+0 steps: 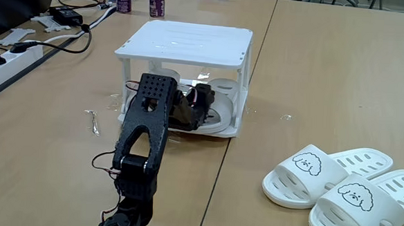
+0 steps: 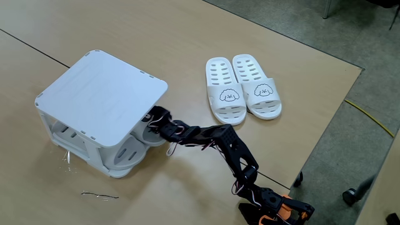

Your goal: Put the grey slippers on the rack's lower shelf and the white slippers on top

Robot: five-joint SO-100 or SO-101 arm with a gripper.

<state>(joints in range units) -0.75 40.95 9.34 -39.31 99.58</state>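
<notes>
Reaching under the rack (image 1: 185,41), the gripper (image 1: 201,99), its state unclear, placed grey slippers (image 2: 128,152); white slippers (image 2: 242,94) waited beside it.

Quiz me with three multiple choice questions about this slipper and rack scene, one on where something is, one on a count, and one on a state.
1. Where does the pair of white slippers sit?
A. on the table beside the rack
B. on the rack's top
C. on the lower shelf

2. How many slippers lie on the rack's top?
A. two
B. none
C. one

3. Where is the arm's pincer?
A. raised above the rack
B. over the white pair
C. reaching in at the lower shelf

Answers:
1 A, both fixed views show the pair on the bare table.
2 B, the top is bare.
3 C, the pincer is under the top tier, by the grey slippers.
</notes>
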